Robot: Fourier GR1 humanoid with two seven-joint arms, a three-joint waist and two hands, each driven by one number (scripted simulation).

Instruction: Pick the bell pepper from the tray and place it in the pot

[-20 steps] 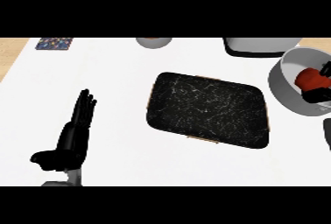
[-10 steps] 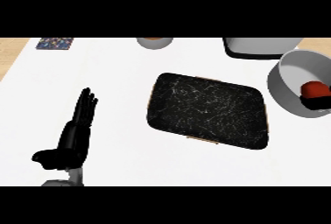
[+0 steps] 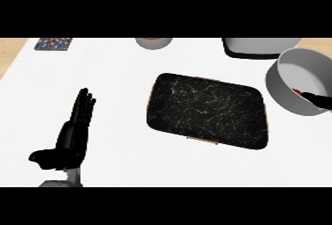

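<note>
A: Entry, head view. Where is the pepper (image 3: 296, 92)?

B: Only a small red sliver of it shows, inside the pot (image 3: 299, 79) at the right edge, low against the pot's near wall. The rest is hidden.

A: What hides it?

B: The right hand (image 3: 319, 100). A black part of it reaches in from the right edge over the pot's lower rim, just beside the red sliver. Too little of it is visible; I cannot tell how its fingers are set, or whether they touch the pepper.

A: Tray (image 3: 209, 110)?

B: Dark, speckled, rounded corners, centre of the counter (image 3: 117, 79), set at a slight tilt. Nothing lies on it. It sits just left of the pot, apart from it.

A: Left hand (image 3: 71, 135)?

B: Lower left, well apart from the tray. Fingers straight and pressed together, pointing up the view, thumb out to the left. It holds nothing and rests there.

A: Other items?

B: Along the far edge: a patterned square (image 3: 53, 43) at the left corner, a small grey bowl (image 3: 153, 42) near the middle, and a grey dish with a dark rim (image 3: 259, 47) just behind the pot.
</note>
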